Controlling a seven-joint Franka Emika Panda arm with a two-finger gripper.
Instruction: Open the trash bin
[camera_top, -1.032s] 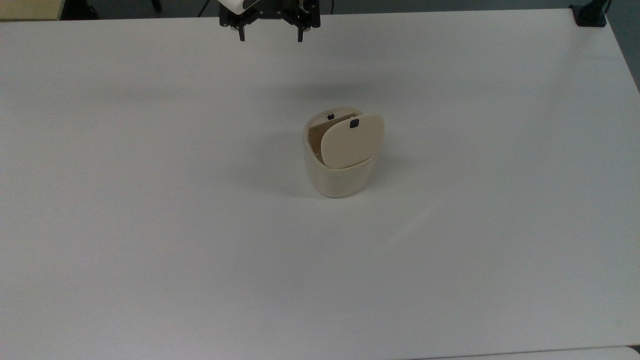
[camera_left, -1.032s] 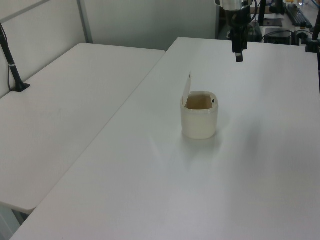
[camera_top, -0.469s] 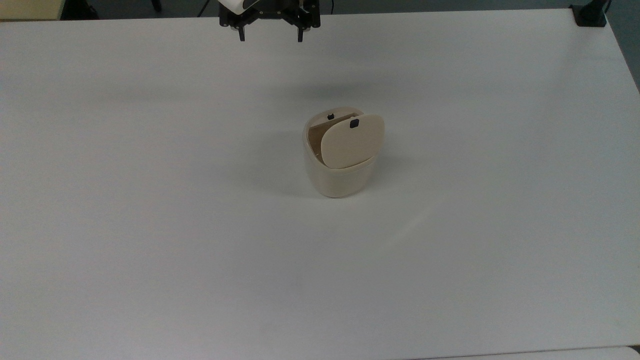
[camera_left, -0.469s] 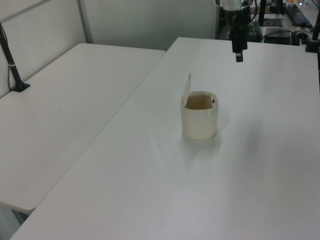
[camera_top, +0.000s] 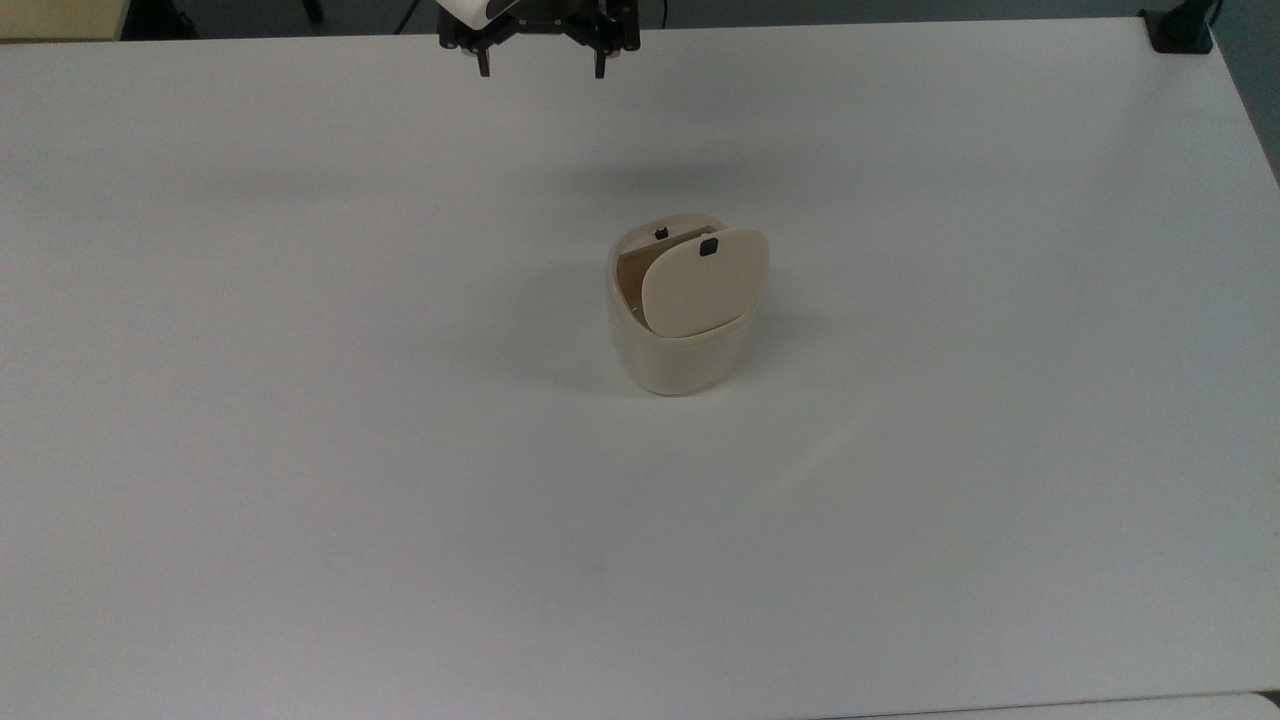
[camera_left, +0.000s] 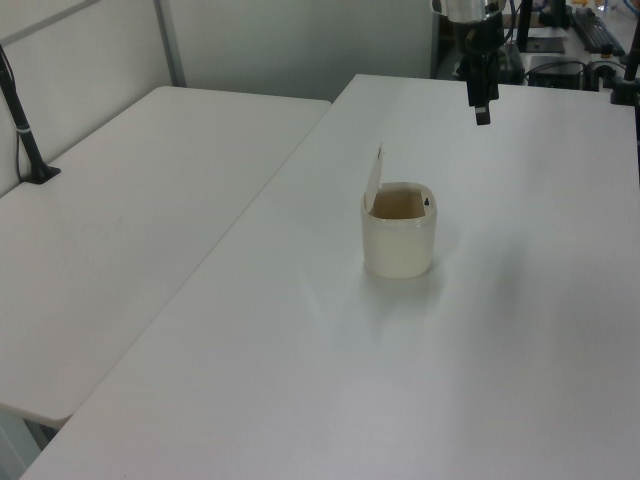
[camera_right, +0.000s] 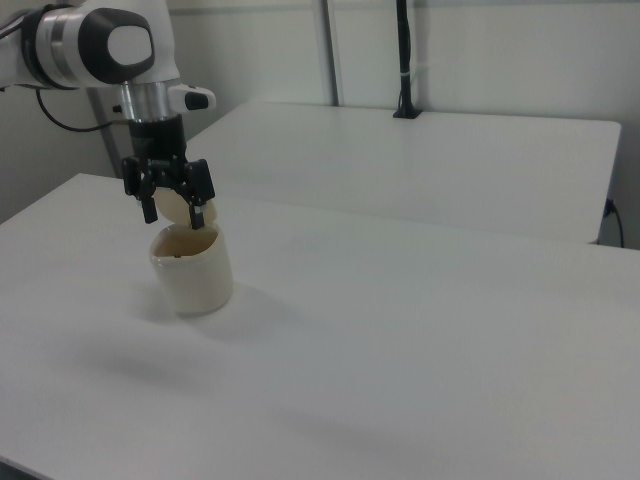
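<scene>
On table (camera_top: 300, 400): trash bin (camera_top: 680, 345), lid (camera_top: 705, 280) raised | claw (camera_top: 541, 68) spread wide, well apart from bin

A big white table (camera_top: 300, 450) holds one thing: the trash bin (camera_top: 683, 340). The small cream bin stands near the middle of the table, a bit closer to the far edge, with its lid (camera_top: 703, 280) tipped up.
</scene>
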